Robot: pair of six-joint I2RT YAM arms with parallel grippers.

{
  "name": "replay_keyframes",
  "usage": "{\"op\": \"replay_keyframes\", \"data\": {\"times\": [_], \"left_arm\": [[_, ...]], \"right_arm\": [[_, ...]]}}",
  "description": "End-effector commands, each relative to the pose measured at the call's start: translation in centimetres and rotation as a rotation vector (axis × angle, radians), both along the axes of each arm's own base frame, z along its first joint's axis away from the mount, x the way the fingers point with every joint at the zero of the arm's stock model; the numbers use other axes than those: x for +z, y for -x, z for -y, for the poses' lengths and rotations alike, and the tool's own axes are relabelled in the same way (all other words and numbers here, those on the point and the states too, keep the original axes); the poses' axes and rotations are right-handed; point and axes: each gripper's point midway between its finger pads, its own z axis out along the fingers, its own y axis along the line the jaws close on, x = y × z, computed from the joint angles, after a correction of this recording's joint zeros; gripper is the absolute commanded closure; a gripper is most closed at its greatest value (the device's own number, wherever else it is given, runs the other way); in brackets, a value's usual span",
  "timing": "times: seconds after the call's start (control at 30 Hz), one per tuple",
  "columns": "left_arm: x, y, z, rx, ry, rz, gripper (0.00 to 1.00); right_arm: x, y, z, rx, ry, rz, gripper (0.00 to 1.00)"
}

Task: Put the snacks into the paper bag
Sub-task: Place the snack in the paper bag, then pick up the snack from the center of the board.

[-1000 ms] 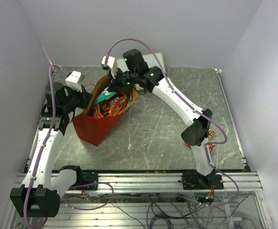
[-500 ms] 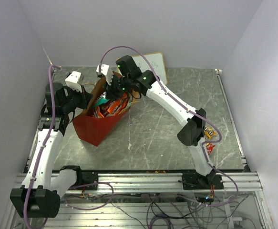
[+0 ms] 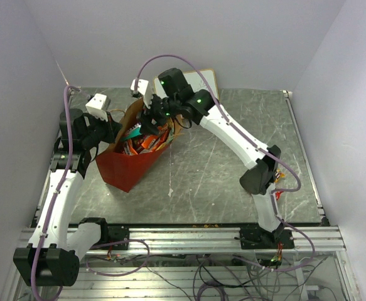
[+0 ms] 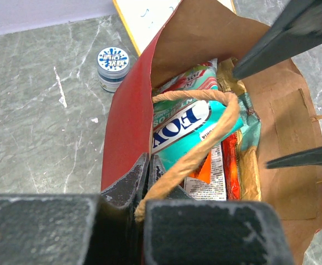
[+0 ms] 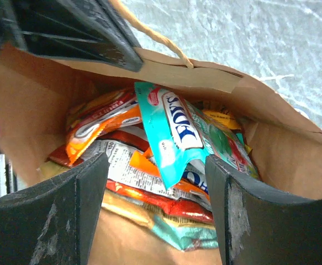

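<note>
The paper bag (image 3: 127,168), red outside and brown inside, stands open at the table's left. My left gripper (image 4: 146,167) is shut on the bag's red wall (image 4: 126,124), just beside a twisted handle (image 4: 196,157); the top view shows this gripper (image 3: 112,130) at the bag's left rim. Several snacks (image 3: 146,140) are piled inside, a teal packet (image 5: 170,135) lying on top of orange and red ones. My right gripper (image 5: 155,160) hangs open over the bag's mouth with nothing between its fingers (image 4: 285,30). The teal packet (image 4: 185,130) is also in the left wrist view.
A white board with an orange edge (image 3: 203,83) leans behind the bag. Beside it stands a small jar with a blue and white lid (image 4: 112,63). A few small packets (image 3: 276,186) lie on the table by the right arm's elbow. The grey walls stand close on both sides.
My right gripper has gone from shut to open above the bag's mouth, and the teal packet now rests on the pile. The left gripper has not moved.
</note>
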Motion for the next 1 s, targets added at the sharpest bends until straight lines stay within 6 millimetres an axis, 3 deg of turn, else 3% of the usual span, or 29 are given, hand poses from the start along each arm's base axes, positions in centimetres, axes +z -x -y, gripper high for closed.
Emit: {"op": "replay_keyframes", "data": {"times": [0.0,0.13,0.27,0.37,0.47,0.67,0.97], "left_arm": [[1.6,0.2,0.4,-0.027,0.021,0.047,0.93],[1.7,0.1,0.4,-0.027,0.021,0.05,0.93],[1.7,0.1,0.5,-0.028,0.023,0.047,0.93],[1.8,0.2,0.5,-0.033,0.024,0.048,0.93],[1.7,0.2,0.6,-0.035,0.027,0.047,0.93],[1.7,0.2,0.6,-0.038,0.022,0.045,0.93],[1.2,0.0,0.7,-0.049,0.022,0.031,0.93]], "right_arm": [[5.8,1.9,1.9,0.022,-0.088,0.067,0.29],[7.1,1.7,4.1,-0.012,-0.086,0.114,0.28],[7.8,0.4,7.7,-0.075,-0.082,0.121,0.27],[7.7,-1.1,11.8,-0.145,-0.085,0.092,0.27],[6.6,-3.4,18.0,-0.271,-0.058,0.061,0.27],[1.0,-3.8,30.0,-0.488,0.035,-0.033,0.27],[-8.3,-0.6,42.1,-0.712,0.243,-0.186,0.27]]}}
